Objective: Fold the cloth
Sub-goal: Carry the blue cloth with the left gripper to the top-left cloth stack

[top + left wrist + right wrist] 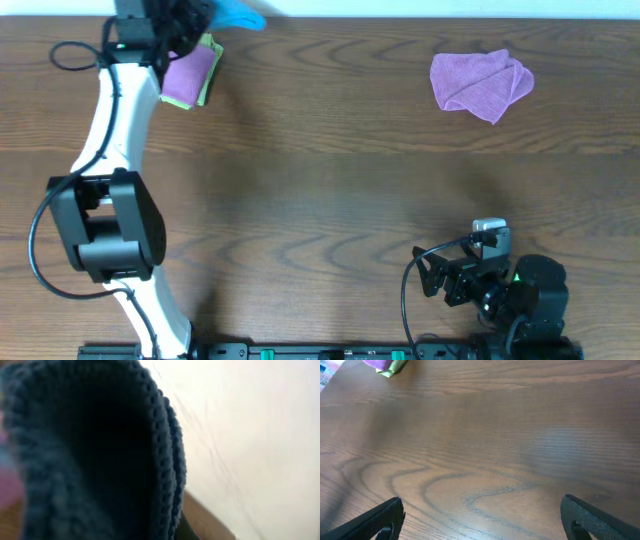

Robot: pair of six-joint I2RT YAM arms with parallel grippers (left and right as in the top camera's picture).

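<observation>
The sky-blue cloth [238, 13] sticks out at the table's far edge, top left, right beside my left gripper [185, 17]. In the left wrist view the cloth [90, 455] fills most of the frame in dark shadow and hides the fingers. The gripper looks shut on it, with the cloth's stitched edge hanging in front of the camera. My right gripper [440, 276] is open and empty low over the table near the front right. Its two fingertips show wide apart in the right wrist view [482, 512].
A folded purple cloth [186, 75] lies on a lime-green cloth [209, 72] just under the left arm; both show in the right wrist view [385, 366]. A crumpled purple cloth [480, 83] lies at the back right. A white wall lies beyond the far edge [260, 435].
</observation>
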